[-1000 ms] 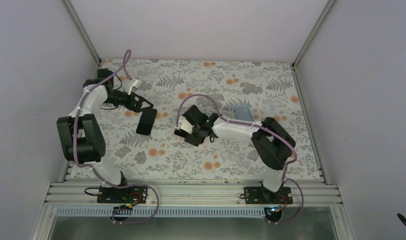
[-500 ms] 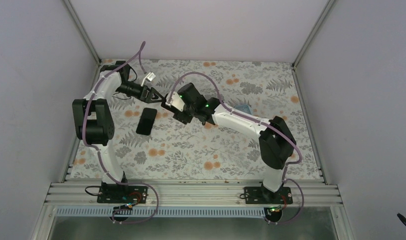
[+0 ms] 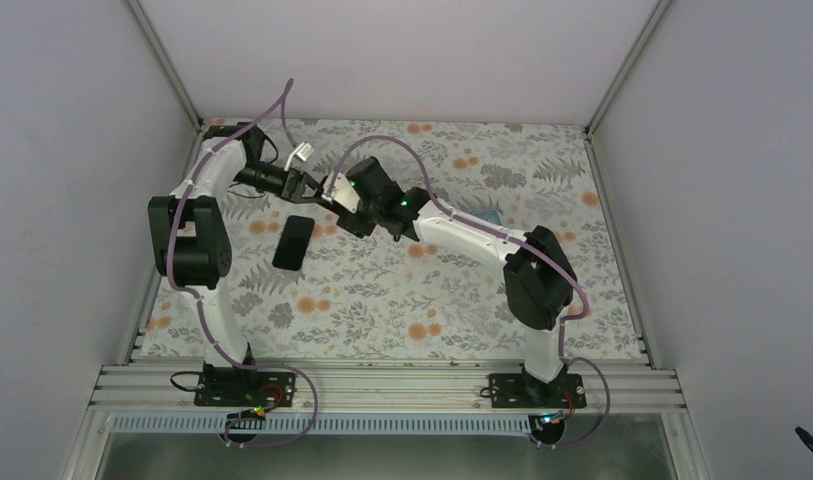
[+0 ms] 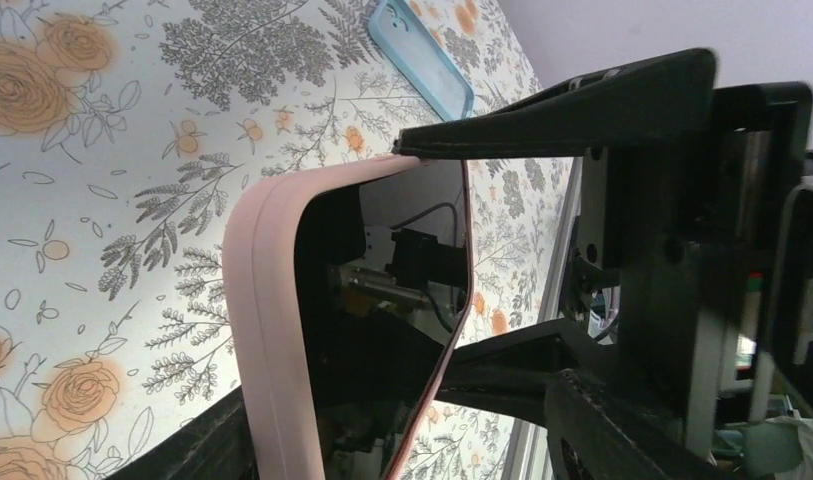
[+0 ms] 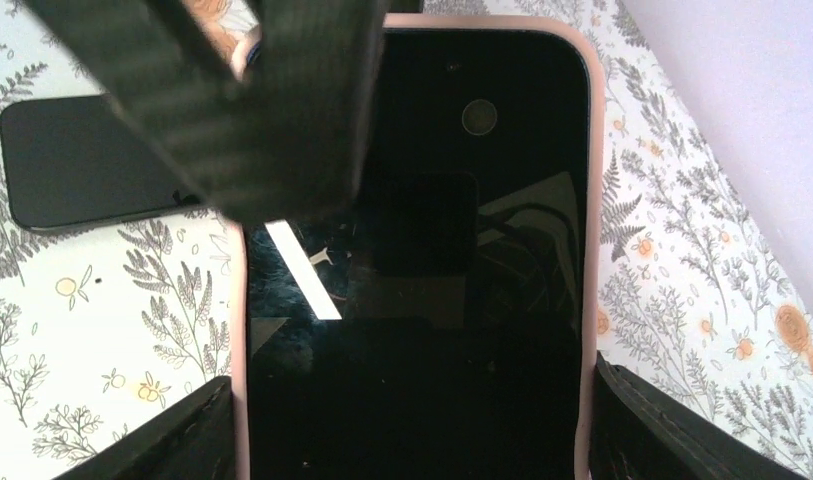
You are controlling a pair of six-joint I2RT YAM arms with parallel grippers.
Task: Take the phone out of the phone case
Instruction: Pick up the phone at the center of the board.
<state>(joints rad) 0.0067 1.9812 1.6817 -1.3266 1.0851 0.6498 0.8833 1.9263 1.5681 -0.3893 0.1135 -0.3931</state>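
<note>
both arms have swung together toward 11 o'clock on the table point(image 3: 482, 300), where the right gripper point(image 3: 342, 203) clamps the pink case point(image 4: 262, 300) with the phone point(image 5: 422, 300) inside and the left gripper point(image 3: 315, 189) closes on its end, grip unclear; an off-centre pinch could twist it loose.

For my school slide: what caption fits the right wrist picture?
Pink-cased phone gripped by the right jaws, a bare black phone lying on the flowery table behind.

Glossy black glass phone point(image 5: 462, 300) in a smooth, matt pink case point(image 4: 267, 300).
</note>
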